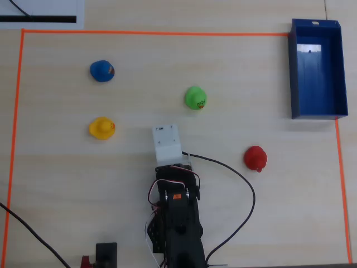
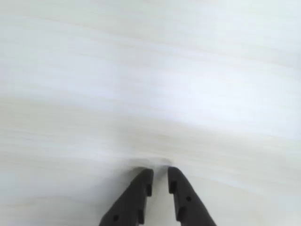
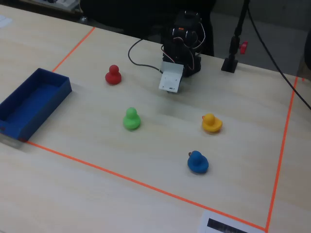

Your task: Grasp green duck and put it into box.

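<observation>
the green duck [image 1: 195, 97] is sitting upright on the pale wooden tabletop [image 1: 251, 84], inside the orange tape outline [image 1: 156, 33], near the middle of the marked area. in the overhead view it is lying above and a little to the right of the arm's white wrist housing [image 1: 167, 144], apart from it and touching nothing. the box [image 1: 317, 70] is resting at the upper right corner of that view, straddling the tape line, well apart from the green duck, with its interior showing only bare blue floor. in the fixed view the same box [image 3: 31, 104] is lying at the left edge and the green duck [image 3: 131, 119] is standing between it and the yellow duck [image 3: 211, 123].

the end effector [image 2: 160, 173] is showing in the wrist view as two dark fingers [image 2: 136, 197] entering from the bottom edge, their tips nearly pressed together with only a thin sliver of gap, pinching nothing and pointing at bare tabletop.

in the overhead view the yellow duck [image 1: 102, 128] and the blue duck [image 1: 102, 71] are sitting on the left, and the red duck [image 1: 255, 158] is sitting to the right of the arm, beside a looping black cable [image 1: 245, 184].
</observation>
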Robot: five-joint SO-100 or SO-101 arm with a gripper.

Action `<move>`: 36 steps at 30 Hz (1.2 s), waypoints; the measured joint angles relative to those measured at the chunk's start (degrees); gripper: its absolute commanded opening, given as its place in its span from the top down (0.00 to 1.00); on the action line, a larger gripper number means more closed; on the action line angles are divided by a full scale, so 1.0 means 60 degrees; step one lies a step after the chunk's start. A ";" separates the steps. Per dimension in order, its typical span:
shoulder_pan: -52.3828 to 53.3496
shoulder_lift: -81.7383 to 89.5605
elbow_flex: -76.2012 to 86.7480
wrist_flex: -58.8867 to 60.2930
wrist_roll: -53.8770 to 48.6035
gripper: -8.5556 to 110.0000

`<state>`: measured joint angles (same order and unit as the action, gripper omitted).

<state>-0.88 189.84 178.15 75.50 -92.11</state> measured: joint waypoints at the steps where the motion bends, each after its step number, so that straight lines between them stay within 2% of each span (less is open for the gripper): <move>1: 0.0103 -0.0220 -0.0103 -0.0073 0.0000 0.93; 3: 0.0264 -0.0952 -0.0586 -0.0278 -0.0029 0.92; 8: 0.0542 -0.4058 -0.3662 -0.0469 -0.0073 0.77; 11: 0.1055 -0.6255 -0.6035 -0.0513 -0.0747 0.69; 14: 0.1509 -0.8364 -0.8042 -0.1421 -0.1216 0.64; 24: 0.2476 -1.3726 -1.0049 -0.6372 -0.2021 0.62; 36: 0.2988 -1.6099 -1.0151 -0.8042 -0.2402 0.61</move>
<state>17.05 93.25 117.25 27.25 -106.52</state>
